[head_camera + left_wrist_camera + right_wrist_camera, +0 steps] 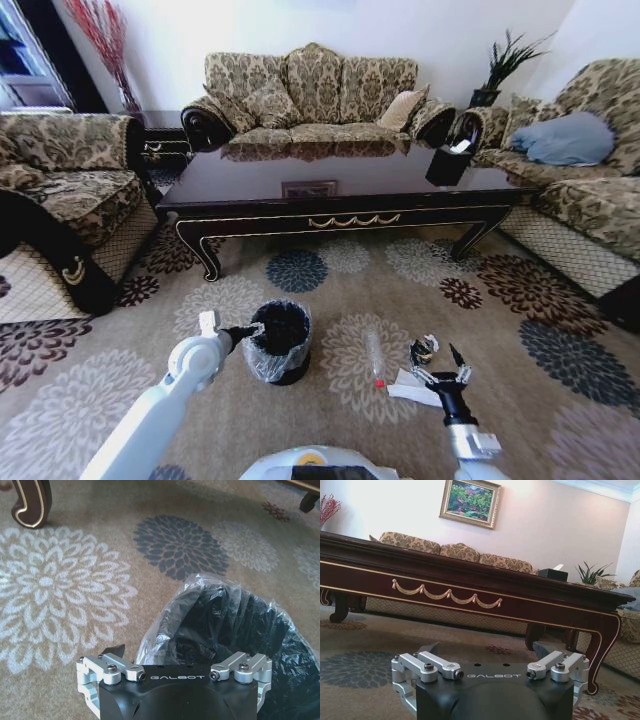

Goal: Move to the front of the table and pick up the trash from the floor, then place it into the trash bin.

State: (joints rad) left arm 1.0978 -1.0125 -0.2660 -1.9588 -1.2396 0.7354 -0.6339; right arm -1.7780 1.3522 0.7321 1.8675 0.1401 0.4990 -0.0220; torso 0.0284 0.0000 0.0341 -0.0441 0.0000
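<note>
The trash bin [281, 341], black with a crinkly bag liner, stands on the carpet in front of the table [400, 176]. My left gripper [246, 332] is open at the bin's left rim, with the bag [235, 625] right before it and nothing held. The trash lies to the right of the bin: a clear tube with a red tip [375, 355], crumpled white paper [410, 388] and a small shiny wrapper [424, 350]. My right gripper [443, 360] is held open and level well above the floor, pointing toward the table [470, 582].
Patterned sofas line the left [60, 190], back [310, 95] and right [590, 170] of the room. A black tissue box [447, 165] sits on the table's right end. Carved table legs [31, 502] stand beyond the bin. Flowered carpet lies open around the bin.
</note>
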